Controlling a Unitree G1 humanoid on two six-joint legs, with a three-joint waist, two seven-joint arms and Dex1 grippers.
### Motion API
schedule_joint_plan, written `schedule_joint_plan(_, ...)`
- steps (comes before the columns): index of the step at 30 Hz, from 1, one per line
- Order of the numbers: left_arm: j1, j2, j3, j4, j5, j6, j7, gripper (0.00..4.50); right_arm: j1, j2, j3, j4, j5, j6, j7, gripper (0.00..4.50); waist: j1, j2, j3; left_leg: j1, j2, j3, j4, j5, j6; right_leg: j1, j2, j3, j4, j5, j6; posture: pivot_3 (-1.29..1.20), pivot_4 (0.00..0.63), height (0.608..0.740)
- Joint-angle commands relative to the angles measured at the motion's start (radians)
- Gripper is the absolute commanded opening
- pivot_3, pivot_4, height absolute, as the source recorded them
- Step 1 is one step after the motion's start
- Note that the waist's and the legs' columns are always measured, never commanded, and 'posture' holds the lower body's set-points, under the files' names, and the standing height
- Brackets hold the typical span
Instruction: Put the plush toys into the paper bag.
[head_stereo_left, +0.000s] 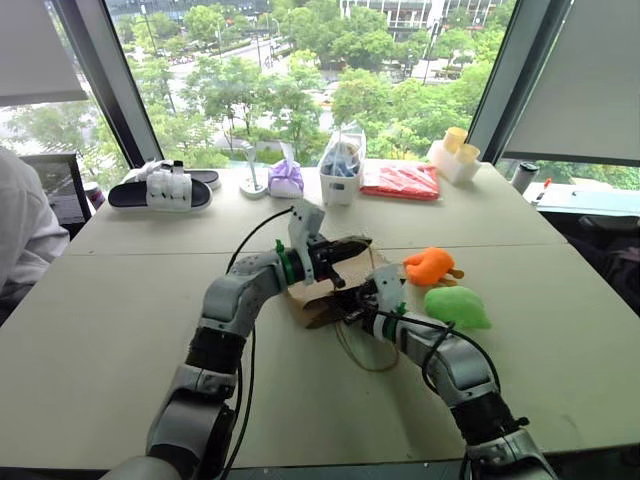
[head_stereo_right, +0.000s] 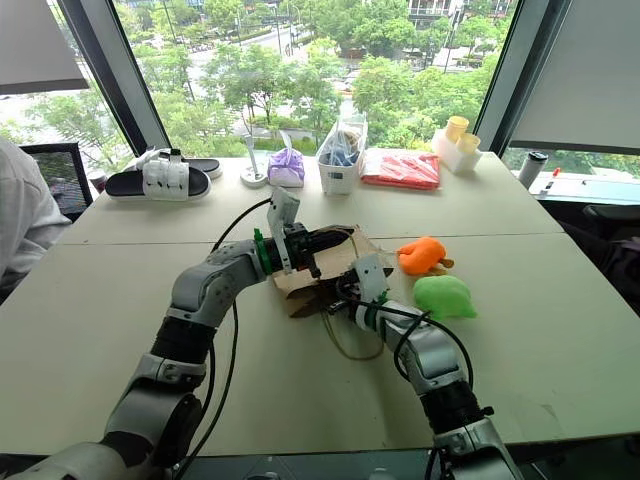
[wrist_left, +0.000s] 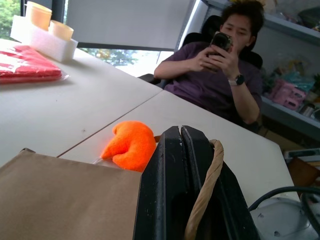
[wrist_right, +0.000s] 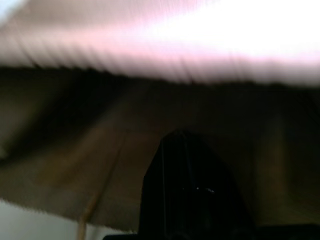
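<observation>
Right gripper (head_stereo_right: 340, 298), nearest of the two, has its black fingers pressed together with nothing held, their tip pushed in at the mouth of the paper bag (head_stereo_left: 312, 300), whose brown inner wall fills its wrist view. Just beyond, the left gripper (head_stereo_left: 352, 247) is clamped on the bag's tan cord handle (wrist_left: 207, 190), holding that upper edge up off the table (head_stereo_left: 120, 320). Thin kraft like this is light and creases easily, so the cord is the sound place to hold; the mouth will likely sag unless propped. To the right of the bag, both still outside it, lie the green plush toy (head_stereo_left: 457, 307) and, just behind it, the orange plush toy (head_stereo_left: 430, 266). Both look soft and light, best pinched across the middle. Farther back stand a purple pouch (head_stereo_left: 286, 178) and a red packet (head_stereo_left: 400, 181)
</observation>
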Motion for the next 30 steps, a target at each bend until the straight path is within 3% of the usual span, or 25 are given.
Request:
schedule_joint_plan(1,-0.061,0.001,0.049,-0.047,-0.046,0.016,0.030,0.02,-0.006,0.029,0.021,0.035,-0.045,-0.051,0.008,0.00,-0.001,0.000,0.000,0.000,0.000,0.000,0.000,0.000,0.000,0.000,0.000,0.000,0.000,0.000,0.000,0.00,0.150,0.740)
schedule_joint_plan(8,-0.125,-0.023,0.082,-0.102,-0.114,0.067,0.089,0.02,0.020,0.053,0.048,0.044,-0.116,-0.094,0.002,0.00,-0.004,0.000,-0.001,0.001,0.000,0.000,0.000,0.000,0.000,0.000,0.000,0.000,0.002,0.000,0.000,0.00,0.150,0.740)
schedule_joint_plan(19,-0.058,0.001,0.013,-0.318,-0.250,0.195,0.011,0.02,0.019,0.066,0.060,0.043,-0.172,-0.091,0.012,0.00,-0.005,0.000,-0.001,0.002,0.000,0.000,0.000,0.003,-0.005,0.000,0.001,0.001,0.002,0.000,0.000,0.00,0.150,0.740)
schedule_joint_plan(25,-0.060,0.002,0.042,-0.327,-0.317,0.238,0.020,0.02,0.018,0.067,0.058,0.044,-0.175,-0.082,0.021,0.00,-0.005,0.000,-0.001,0.002,0.000,0.000,0.000,0.003,-0.005,0.000,0.001,0.001,0.002,0.000,0.000,0.00,0.150,0.740)
schedule_joint_plan(30,-0.063,0.016,0.020,-0.255,-0.235,0.165,0.052,0.02,0.021,0.067,0.038,0.015,-0.165,-0.097,0.032,0.00,-0.005,0.000,-0.001,0.002,0.000,0.000,0.000,0.003,-0.005,0.000,0.001,0.001,0.002,0.000,0.000,0.00,0.150,0.740)
